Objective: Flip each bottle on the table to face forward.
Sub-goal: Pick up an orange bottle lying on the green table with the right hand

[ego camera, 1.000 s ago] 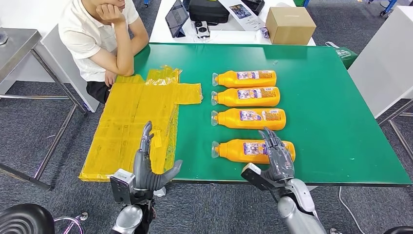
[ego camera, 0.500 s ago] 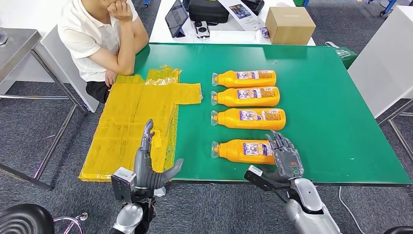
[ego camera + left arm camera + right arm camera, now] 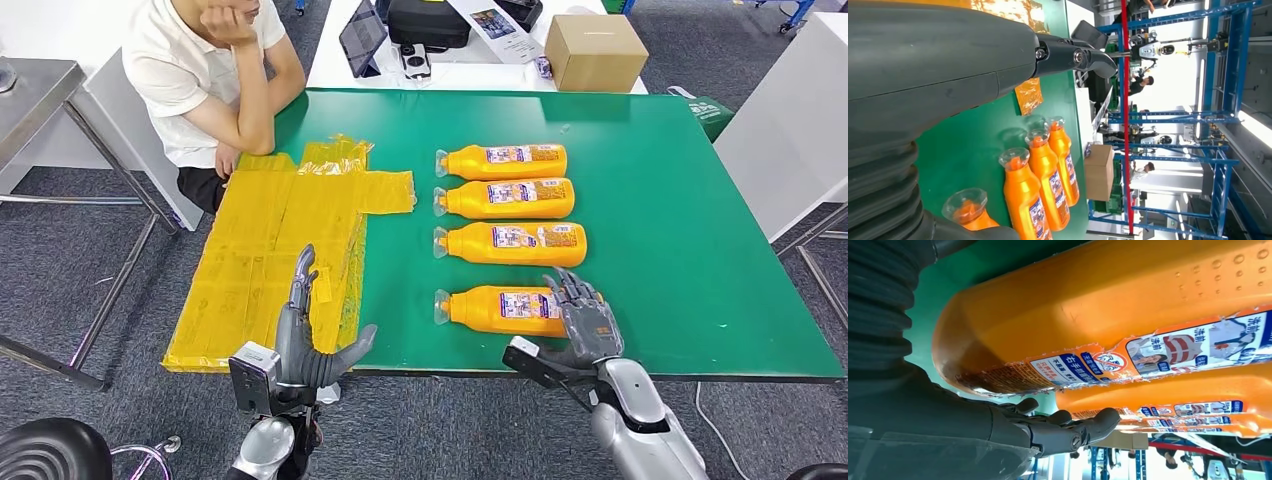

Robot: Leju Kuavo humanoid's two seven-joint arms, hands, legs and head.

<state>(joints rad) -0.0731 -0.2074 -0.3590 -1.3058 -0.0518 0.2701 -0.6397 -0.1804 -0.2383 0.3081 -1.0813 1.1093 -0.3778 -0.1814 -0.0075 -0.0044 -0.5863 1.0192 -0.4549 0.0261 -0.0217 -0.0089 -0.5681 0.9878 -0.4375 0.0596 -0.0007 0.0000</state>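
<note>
At the near edge of the green table [image 3: 680, 210], the robot's right hand [image 3: 588, 322] hovers with fingers spread at the base end of the nearest orange plastic bottle [image 3: 505, 309], holding nothing, while the left hand [image 3: 305, 335] hovers open-fingered over a crinkled yellow plastic sheet [image 3: 270, 250]. Beyond lie three more orange bottles [image 3: 510, 203] in a row, all on their sides, labels up, clear caps pointing left. At the far left corner sits a person in a white shirt [image 3: 205, 80].
</note>
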